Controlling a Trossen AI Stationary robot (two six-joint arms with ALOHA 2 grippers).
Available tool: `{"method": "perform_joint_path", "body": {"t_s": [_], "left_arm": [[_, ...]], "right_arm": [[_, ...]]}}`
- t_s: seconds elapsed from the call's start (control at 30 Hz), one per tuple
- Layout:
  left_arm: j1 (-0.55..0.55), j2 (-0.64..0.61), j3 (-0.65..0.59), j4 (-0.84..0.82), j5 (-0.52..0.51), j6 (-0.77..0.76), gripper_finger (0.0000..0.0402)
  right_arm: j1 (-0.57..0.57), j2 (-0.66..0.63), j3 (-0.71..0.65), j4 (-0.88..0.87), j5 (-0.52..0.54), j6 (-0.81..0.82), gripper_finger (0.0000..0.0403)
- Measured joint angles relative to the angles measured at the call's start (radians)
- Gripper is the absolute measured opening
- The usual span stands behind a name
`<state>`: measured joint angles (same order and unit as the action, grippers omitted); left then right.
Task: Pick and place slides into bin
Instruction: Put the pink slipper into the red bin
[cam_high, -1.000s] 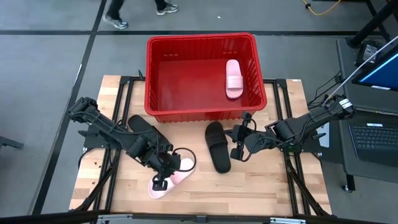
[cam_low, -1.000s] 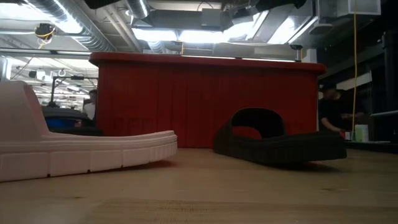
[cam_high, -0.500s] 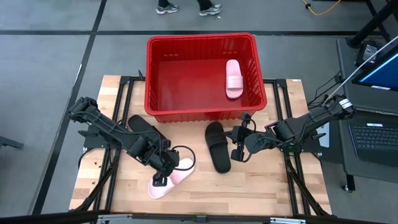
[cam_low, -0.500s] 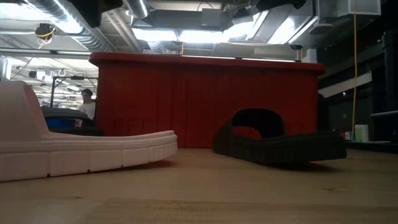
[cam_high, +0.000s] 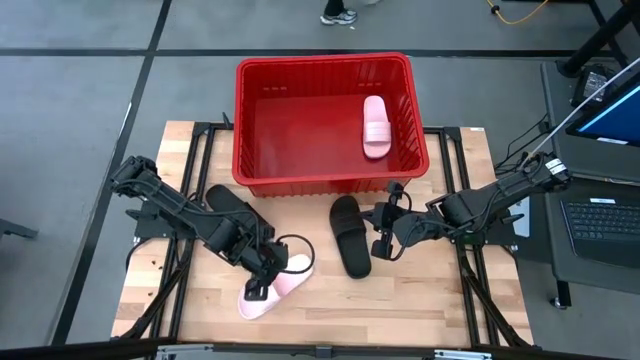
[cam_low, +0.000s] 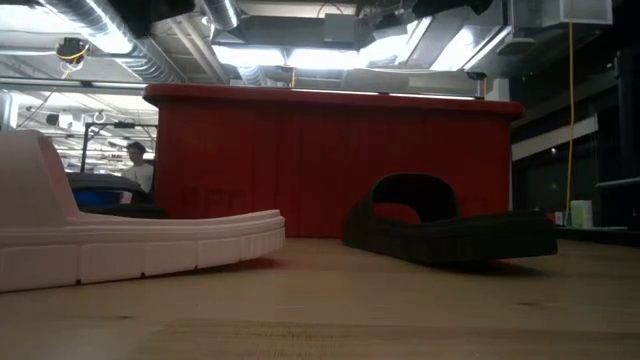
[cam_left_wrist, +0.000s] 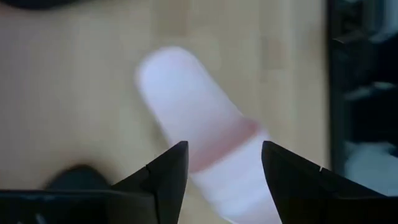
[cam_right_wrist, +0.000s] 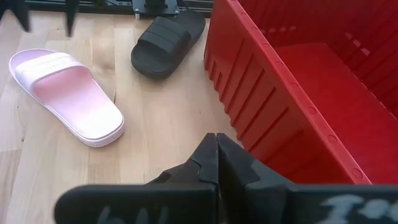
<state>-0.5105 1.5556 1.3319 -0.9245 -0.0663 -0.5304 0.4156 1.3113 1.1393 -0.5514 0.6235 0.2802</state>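
1. Four slides are accounted for: one pink slide (cam_high: 375, 127) lies in the red bin (cam_high: 325, 64) toward its right wall; a second pink slide (cam_high: 275, 288) lies on the table (cam_high: 420, 300) near the front left; one black slide (cam_high: 350, 235) lies just in front of the bin; another black slide (cam_high: 228, 204) is partly under the left arm.
2. We see the left gripper (cam_left_wrist: 221, 168) poised over the pink slide on the table, its fingers spread wide to either side of the strap region, nothing held.
3. We see the right gripper (cam_right_wrist: 216, 155) waiting beside the middle black slide, fingers pressed together and empty.
4. We judge the step in hand to be grasping the pink slide. To do it well, we would centre the open fingers across the strap or one side edge, descend squarely, and close only once both fingers pass the sole's rim.
5. Hidden or unclear: the left wrist view is blurred, so contact with the slide cannot be judged; the low view cuts off the pink slide's toe end.
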Motion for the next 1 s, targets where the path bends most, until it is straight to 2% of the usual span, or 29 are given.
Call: {"method": "perform_joint_path", "body": {"t_s": [0.13, 0.33, 0.47, 0.7, 0.87, 1.0], "left_arm": [[0.002, 0.028, 0.0, 0.017, 0.11, 0.039, 0.0196], [0.003, 0.12, 0.0, 0.019, 0.201, 0.145, 0.0196], [0.009, 0.174, 0.0, 0.025, 0.227, 0.203, 0.0196], [0.042, 0.179, 0.0, 0.056, 0.23, 0.278, 0.0196], [0.081, 0.192, 0.0, 0.049, 0.328, 0.296, 0.0196], [0.094, 0.217, 0.0, 0.032, 0.347, 0.371, 0.0196]], "right_arm": [[0.0, 0.0, 0.0, 0.0, 0.0, 0.001, 0.0001], [0.0, 0.0, 0.0, 0.003, 0.0, 0.004, 0.0001], [0.0, 0.0, 0.0, 0.01, -0.022, 0.006, 0.0001], [0.0, 0.0, 0.0, 0.01, -0.053, 0.029, 0.0001], [0.0, 0.0, 0.0, 0.01, -0.053, 0.029, 0.0001], [0.0, 0.0, 0.0, 0.009, -0.052, 0.028, 0.0001]]}}
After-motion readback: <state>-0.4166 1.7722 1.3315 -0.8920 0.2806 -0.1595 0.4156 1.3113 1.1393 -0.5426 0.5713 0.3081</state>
